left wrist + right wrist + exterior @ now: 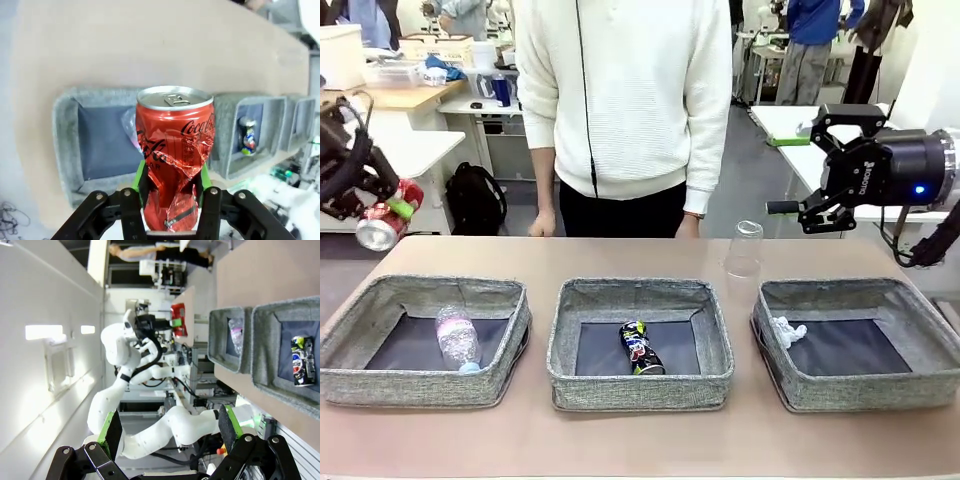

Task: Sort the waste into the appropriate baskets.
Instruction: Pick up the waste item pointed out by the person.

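Our left arm comes in high at the left edge of the front view, its wrist tipped downward over the left end of the desk [620,440]. The left tool [395,212] is clamped on the red crushed can [382,228], with a green pad on each side of the dented lower half and the lid end pointing away from the wrist. In the left wrist view the can hangs well above the left basket [420,385], where the clear plastic bottle [458,338] lies on the dark bottom.

Our right arm is held level and high over the right end of the desk. The right tool [782,175] points toward the middle with its jaws spread wide and nothing between them, well above the right basket [860,395], which holds the crumpled white paper ball [786,331] at its left side. The dark multicoloured crushed can [640,348] lies in the middle basket [640,392]. The clear plastic cup [744,248] stands on the desk behind the gap between the middle and right baskets, below and left of the right tool. The person's hands hang at the far edge of the desk
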Controlling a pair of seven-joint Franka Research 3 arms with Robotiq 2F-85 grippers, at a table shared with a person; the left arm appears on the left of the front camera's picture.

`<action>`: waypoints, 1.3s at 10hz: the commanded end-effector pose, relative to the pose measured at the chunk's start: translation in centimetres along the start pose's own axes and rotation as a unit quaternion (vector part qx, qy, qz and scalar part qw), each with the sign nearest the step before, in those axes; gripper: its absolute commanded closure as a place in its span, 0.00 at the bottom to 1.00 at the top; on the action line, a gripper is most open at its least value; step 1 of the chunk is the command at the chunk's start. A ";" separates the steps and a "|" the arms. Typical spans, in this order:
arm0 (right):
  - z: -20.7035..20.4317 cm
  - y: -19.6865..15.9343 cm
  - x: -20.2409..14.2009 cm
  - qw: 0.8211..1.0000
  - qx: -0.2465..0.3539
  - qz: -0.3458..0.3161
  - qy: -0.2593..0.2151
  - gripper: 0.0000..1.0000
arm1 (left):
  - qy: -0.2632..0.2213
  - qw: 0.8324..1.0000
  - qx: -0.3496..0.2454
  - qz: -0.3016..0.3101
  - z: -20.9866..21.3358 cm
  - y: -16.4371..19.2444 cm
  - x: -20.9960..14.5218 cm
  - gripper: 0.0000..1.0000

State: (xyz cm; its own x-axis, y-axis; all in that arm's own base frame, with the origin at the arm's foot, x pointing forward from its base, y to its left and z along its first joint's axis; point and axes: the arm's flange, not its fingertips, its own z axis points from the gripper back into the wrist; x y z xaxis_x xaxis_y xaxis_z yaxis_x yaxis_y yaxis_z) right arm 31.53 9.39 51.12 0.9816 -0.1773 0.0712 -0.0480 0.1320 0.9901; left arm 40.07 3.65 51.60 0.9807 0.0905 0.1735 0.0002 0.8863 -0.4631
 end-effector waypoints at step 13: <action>0.0 0.3 0.1 1.000 0.000 -0.005 0.003 0.00 | 0.005 0.992 0.110 -0.061 7.2 -36.1 -1.6 0.56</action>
State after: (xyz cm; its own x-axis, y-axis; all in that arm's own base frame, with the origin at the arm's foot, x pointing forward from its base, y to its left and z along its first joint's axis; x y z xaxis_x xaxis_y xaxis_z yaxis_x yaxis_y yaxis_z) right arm 31.52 9.40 51.10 0.9817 -0.1767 0.0709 -0.0476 0.1325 0.9900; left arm 35.06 -24.86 72.53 0.9753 -0.0146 0.2202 0.0748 0.9607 -0.2673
